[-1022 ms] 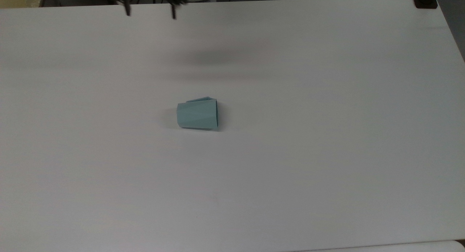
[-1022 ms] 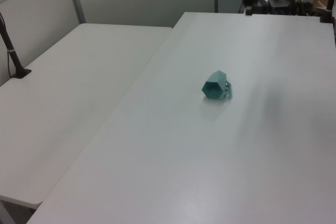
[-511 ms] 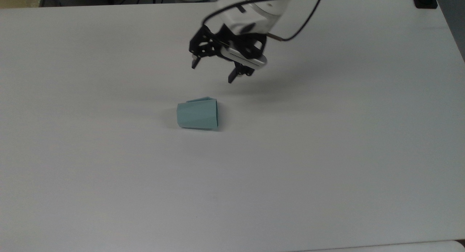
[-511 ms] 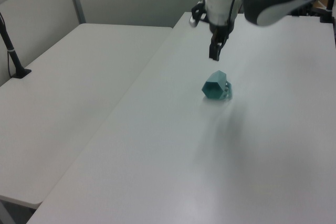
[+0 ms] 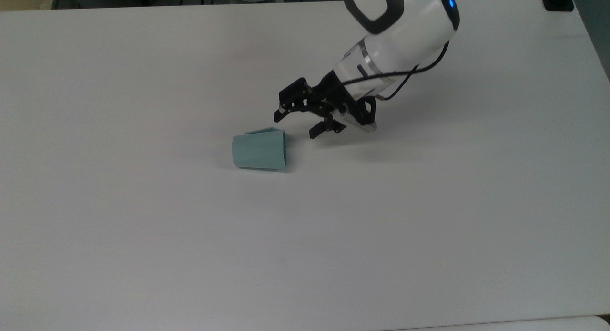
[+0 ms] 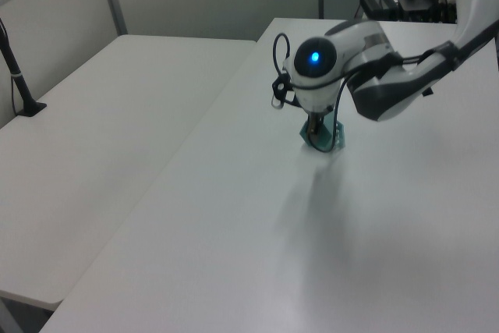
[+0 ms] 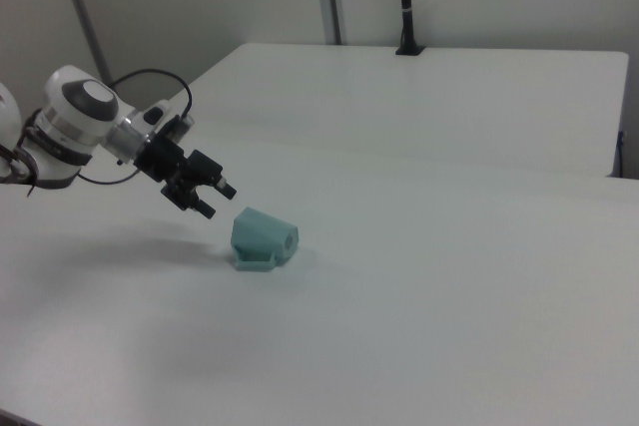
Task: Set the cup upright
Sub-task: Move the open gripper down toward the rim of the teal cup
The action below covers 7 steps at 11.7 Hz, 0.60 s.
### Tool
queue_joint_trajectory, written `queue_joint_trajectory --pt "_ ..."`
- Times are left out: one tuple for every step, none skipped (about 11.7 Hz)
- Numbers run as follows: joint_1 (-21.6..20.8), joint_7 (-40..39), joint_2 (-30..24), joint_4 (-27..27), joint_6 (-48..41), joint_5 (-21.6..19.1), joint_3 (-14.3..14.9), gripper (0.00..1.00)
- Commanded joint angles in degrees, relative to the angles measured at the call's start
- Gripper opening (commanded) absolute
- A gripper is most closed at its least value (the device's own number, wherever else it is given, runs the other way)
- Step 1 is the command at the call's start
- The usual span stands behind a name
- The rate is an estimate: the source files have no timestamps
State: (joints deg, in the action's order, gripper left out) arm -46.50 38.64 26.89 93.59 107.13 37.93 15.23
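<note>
The cup [image 5: 259, 151] lies on its side near the middle of the white counter [image 5: 143, 235]. In the top view its wider rim end points to the top view's right and its narrower base to the top view's left, with the small handle tab along its far edge, toward the top of the picture. In the right view the cup [image 7: 263, 237] shows its flat faceted sides, and the end turned toward the right view's right looks small and round-edged. In the left view much of the cup [image 6: 334, 137] shows below and around my wrist.

My end effector [image 5: 296, 122] hangs just beside the cup's rim end, on the top view's right and slightly toward the far edge, close to it but not touching. My two black fingers are spread apart with nothing between them; one fingertip [image 5: 278, 115] sits near the handle tab and the other is lower on the top view's right. In the right view my end effector [image 7: 214, 199] is up and to the right view's left of the cup, tilted down toward it, with a clear gap to the counter.

My white arm [image 5: 400, 21] reaches in from the far edge of the counter in the top view, a black cable looping along the wrist. In the left view a blue light glows on my arm [image 6: 314, 58]. A second white counter [image 6: 101, 138] stands beside mine on the left view's left.
</note>
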Motion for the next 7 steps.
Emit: queue_joint_trajectory --pt "0.35 1.09 3.34 -2.44 0.54 1.7 0.51 1.0" --pt "0.62 1.09 3.52 -2.36 1.24 2.14 0.51 1.0" --pt "1.4 1.0 3.69 -2.36 2.29 2.23 0.51 1.0" --pt "2.28 0.83 3.78 -2.36 2.47 2.5 0.51 1.0" --pt "2.64 0.83 3.78 -2.1 2.47 2.93 0.51 1.0" --pt "3.08 0.74 4.04 -2.01 2.47 3.02 0.51 1.0" --pt "3.17 0.74 4.39 -2.0 2.56 3.03 0.51 1.0"
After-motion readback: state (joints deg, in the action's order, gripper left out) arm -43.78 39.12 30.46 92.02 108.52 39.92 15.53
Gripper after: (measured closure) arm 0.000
